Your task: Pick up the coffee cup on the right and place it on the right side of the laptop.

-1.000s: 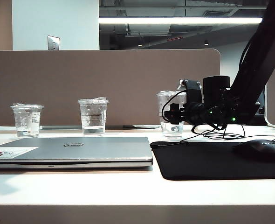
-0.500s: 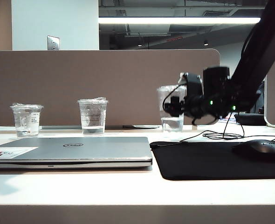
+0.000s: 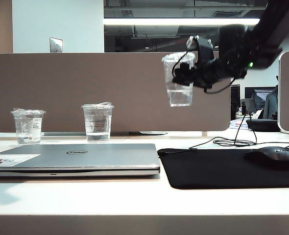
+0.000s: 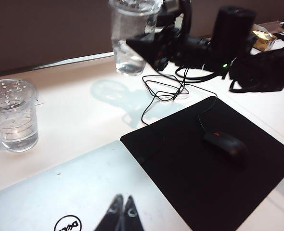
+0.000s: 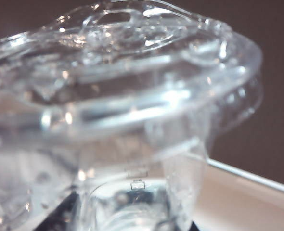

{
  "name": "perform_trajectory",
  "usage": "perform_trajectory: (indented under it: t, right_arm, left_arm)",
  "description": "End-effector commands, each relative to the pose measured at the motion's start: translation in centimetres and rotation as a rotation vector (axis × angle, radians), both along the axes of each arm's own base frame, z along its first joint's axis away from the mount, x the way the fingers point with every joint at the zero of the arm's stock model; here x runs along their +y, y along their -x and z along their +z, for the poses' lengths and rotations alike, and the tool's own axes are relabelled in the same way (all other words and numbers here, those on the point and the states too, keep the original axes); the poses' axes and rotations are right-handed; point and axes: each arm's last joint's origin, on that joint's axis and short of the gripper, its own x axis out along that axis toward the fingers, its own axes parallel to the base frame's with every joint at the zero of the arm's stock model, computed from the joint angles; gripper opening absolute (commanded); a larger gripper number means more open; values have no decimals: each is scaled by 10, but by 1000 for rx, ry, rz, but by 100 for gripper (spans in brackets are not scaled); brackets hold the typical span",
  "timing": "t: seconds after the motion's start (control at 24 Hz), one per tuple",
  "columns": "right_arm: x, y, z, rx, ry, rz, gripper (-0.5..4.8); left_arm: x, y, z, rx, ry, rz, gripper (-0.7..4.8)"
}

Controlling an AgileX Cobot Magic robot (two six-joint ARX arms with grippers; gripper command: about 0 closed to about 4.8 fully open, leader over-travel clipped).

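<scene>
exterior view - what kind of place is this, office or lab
Most likely an open-plan office desk: a padded partition behind the white table, a closed laptop, and a mouse on a black mouse mat.

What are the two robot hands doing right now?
Left gripper: jaws shut, holding nothing, above the laptop.
Right gripper: jaws closed on the coffee cup, held high in the air.

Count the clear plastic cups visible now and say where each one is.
3. The coffee cup hangs in the air, held by the right gripper above the table's rear right. Two shorter cups stand behind the laptop: one at far left, one nearer the middle. None seems hidden.
</scene>
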Motion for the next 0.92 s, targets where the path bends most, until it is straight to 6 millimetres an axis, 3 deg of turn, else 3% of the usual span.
perform_trajectory:
  t: [0.04,0.17,0.25,0.42,0.54,0.92]
  right_arm:
    - [-2,15,25,-65,-2,0,238]
    - [-6,32,33,-63,-1,0,238]
    - [-10,58,38,-52,1,0,238]
    - [-15,84,36,-49,1,0,238]
    - [-20,112,27,-32,4,2,238]
    - [-23,153,-19,27,-29,19,238]
  left_arm:
    - [0,1,2,-14,3,-6,-5]
    - [0,1,2,-14,3,-6,-5]
    - [0,1,2,-14,3,-6,-5]
    - [0,1,2,-14,4,-6,-5]
    - [0,1,2,-14,3,-6,-5]
    - [0,1,2,-14,4,-6,-5]
